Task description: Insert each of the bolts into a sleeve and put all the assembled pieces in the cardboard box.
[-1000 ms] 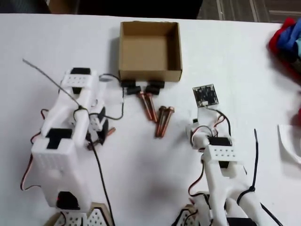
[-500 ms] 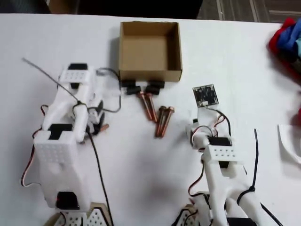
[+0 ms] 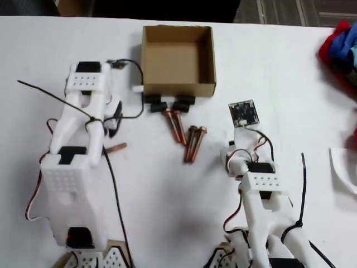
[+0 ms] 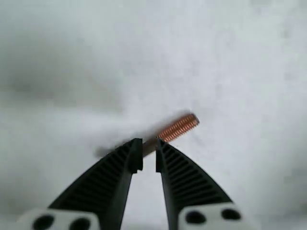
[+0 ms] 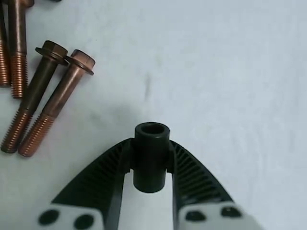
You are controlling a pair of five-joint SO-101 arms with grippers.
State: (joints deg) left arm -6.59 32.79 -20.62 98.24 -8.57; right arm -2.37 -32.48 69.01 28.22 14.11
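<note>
The left gripper (image 4: 148, 154), holding nothing, had pulled back. The right gripper (image 5: 150, 149) squeezed a sleeve (image 5: 151, 160), ready to join.

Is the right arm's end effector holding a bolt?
No, the right end effector is clamped on a short black sleeve, not on a bolt.

Bright, even overhead light leaves the white table (image 3: 167, 195) close to washed out in the high view, with only soft, pale shadows on it. The brown cardboard box (image 3: 178, 88) throws a faint shadow beside one wall. A broad grey shadow lies near the copper threaded bolt (image 4: 178, 128). The black cylindrical sleeve (image 5: 151, 158) carries a dull sheen at its rim.
</note>
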